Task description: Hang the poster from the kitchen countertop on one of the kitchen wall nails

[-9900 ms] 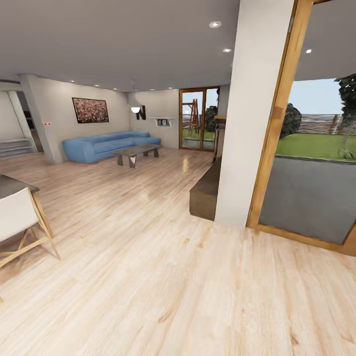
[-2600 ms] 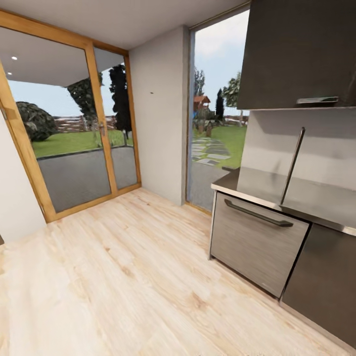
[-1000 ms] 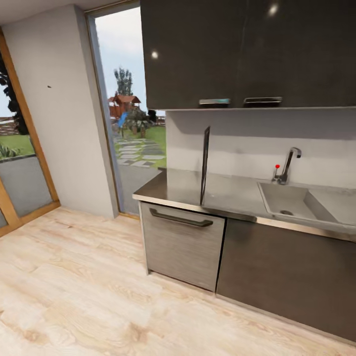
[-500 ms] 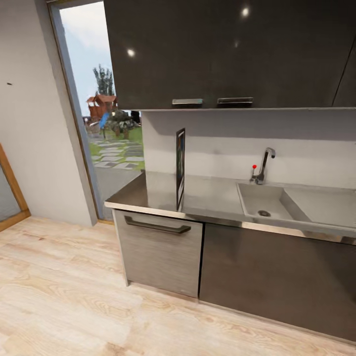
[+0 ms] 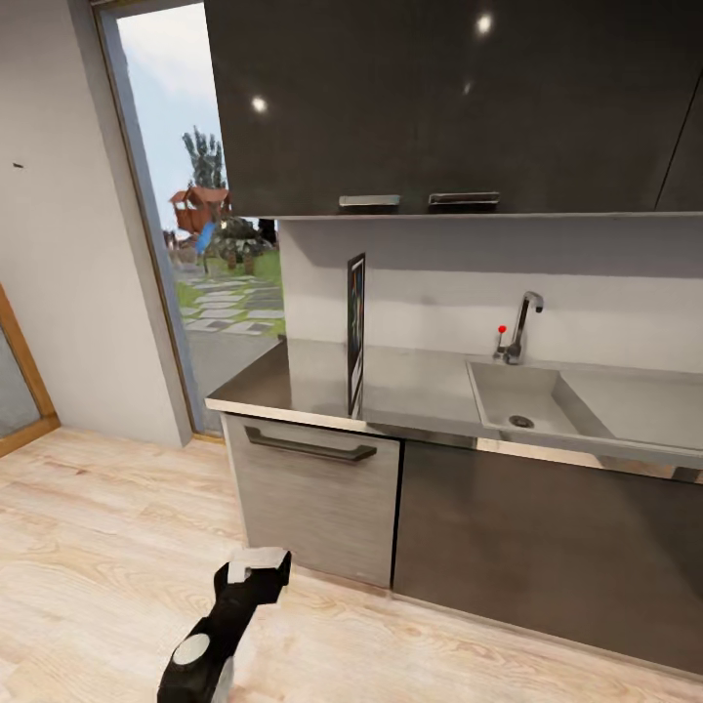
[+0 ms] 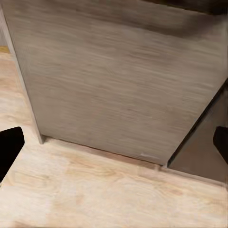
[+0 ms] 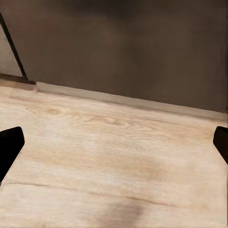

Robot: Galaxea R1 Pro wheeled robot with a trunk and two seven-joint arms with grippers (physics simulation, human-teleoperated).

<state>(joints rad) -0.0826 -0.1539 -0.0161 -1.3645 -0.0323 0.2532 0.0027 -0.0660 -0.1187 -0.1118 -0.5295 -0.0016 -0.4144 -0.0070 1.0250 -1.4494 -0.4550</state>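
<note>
Both sets of my fingers (image 6: 114, 142) (image 7: 114, 142) spread wide, grasping nothing; the poster (image 5: 355, 332) stands edge-on on the bench (image 5: 303, 386), my left arm (image 5: 229, 625) low before the cabinet.

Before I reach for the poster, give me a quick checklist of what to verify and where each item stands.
1. Poster in sight: ok, it stands upright and edge-on on the countertop, left of the sink.
2. Left tool open: ok, its fingers sit wide apart and hold nothing.
3. Right tool open: ok, likewise empty.
4. Left tool at poster height: not ok, the arm is low, facing the cabinet front.
5. Wall nail located: ok, a small dark dot on the pale wall at far left.
6. How the poster is propped: cannot tell.
</note>
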